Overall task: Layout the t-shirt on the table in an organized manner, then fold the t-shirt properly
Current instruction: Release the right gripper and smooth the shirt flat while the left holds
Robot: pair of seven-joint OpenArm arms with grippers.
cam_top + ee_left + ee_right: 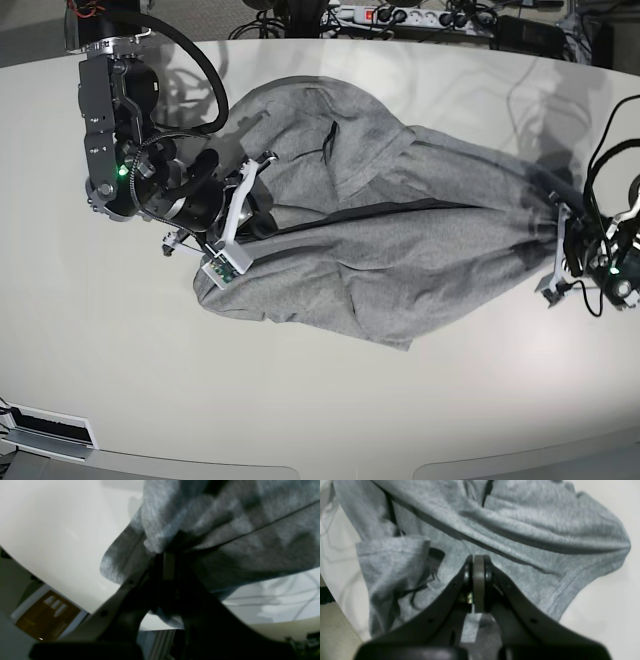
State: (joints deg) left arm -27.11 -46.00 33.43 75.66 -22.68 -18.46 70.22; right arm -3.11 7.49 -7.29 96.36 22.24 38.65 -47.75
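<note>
T-shirt [400, 250]: soft, limp, bunches easily (grip hems). Left claw [168, 566] clamped on fabric, right claw shut and empty above it.

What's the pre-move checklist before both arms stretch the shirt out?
1. Left claw shut on the t-shirt: ok, grey fabric bunches right at its tips.
2. Right claw shut: ok, pads are together.
3. Right claw actually holding cloth: not ok, the tips are above the fabric and no pinched fold shows.
4. Shirt laid flat: not ok, it lies crumpled with deep folds and a flap turned over.
5. Shirt fully on the table: not ok, the left claw holds one end up.
6. Shirt between the two arms: ok, one claw at each end.
</note>
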